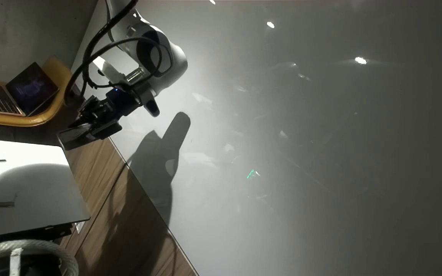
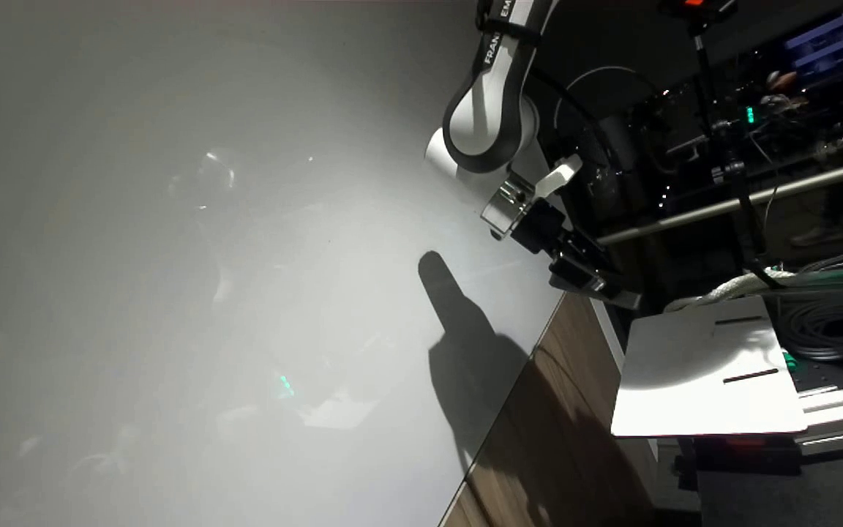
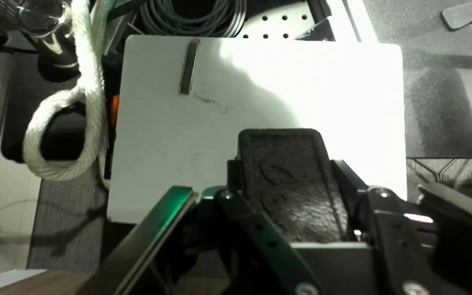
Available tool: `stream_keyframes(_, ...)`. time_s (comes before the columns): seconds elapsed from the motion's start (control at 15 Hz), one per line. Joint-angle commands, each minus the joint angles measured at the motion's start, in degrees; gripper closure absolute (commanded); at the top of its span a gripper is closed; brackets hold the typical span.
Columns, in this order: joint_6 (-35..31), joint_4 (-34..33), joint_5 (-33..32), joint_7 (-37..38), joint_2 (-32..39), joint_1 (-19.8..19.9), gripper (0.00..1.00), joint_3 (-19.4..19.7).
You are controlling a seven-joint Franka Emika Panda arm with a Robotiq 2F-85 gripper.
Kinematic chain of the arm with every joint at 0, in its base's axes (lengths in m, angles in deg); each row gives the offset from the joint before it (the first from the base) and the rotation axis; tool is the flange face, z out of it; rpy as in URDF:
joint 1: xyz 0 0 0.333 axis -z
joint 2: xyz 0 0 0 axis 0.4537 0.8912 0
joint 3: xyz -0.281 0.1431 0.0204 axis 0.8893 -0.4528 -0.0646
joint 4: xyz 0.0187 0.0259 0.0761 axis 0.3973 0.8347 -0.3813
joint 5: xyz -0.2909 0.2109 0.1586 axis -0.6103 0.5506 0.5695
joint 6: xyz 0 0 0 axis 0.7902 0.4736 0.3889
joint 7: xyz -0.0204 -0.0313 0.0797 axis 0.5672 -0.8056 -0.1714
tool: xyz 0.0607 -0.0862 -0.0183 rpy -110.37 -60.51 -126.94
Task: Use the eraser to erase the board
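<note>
Black fingers [image 3: 355, 190] pinch the dark eraser [image 3: 289, 184], out past the slanted edge of the big board [image 1: 320, 153] with its wide open room.

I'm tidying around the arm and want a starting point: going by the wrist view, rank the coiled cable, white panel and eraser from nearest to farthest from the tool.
1. Eraser: gripped in the tool.
2. White panel: directly behind the eraser in this view.
3. Coiled cable: past the panel's far edge, at the top.
</note>
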Motion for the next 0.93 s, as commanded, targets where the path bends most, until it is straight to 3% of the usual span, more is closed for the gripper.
stream_keyframes(0.0, 1.57, -0.09, 2.82, -2.04, 4.34, 0.79, 0.7, 0.44)
stream_keyframes(0.87, 1.3, -2.39, 3.41, -2.9, 13.6, 2.77, 0.7, 1.01)
